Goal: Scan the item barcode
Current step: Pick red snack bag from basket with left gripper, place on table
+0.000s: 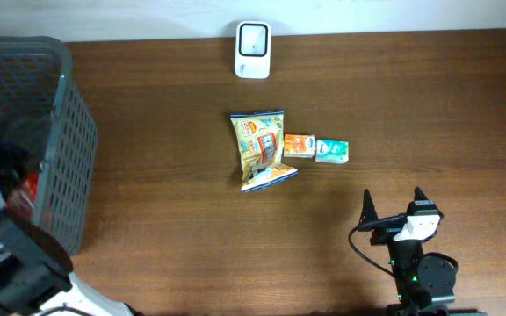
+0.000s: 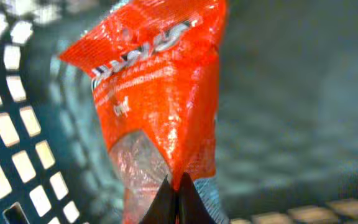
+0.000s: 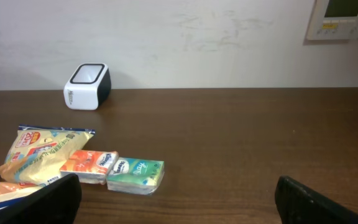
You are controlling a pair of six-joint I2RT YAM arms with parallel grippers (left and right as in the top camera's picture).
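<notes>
I am pinching the crinkly orange-red plastic snack packet (image 2: 157, 106) by its lower edge in my closed left gripper (image 2: 178, 200), inside the dark grey mesh basket (image 1: 73, 158), readying it for the small white scanner (image 1: 253, 50). My right gripper (image 3: 176, 198) is hanging wide open, empty.

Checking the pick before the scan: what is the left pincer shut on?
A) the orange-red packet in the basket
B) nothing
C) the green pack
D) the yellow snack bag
A: the left wrist view shows the left pincer pinching the orange-red packet, with the basket mesh behind it.
</notes>
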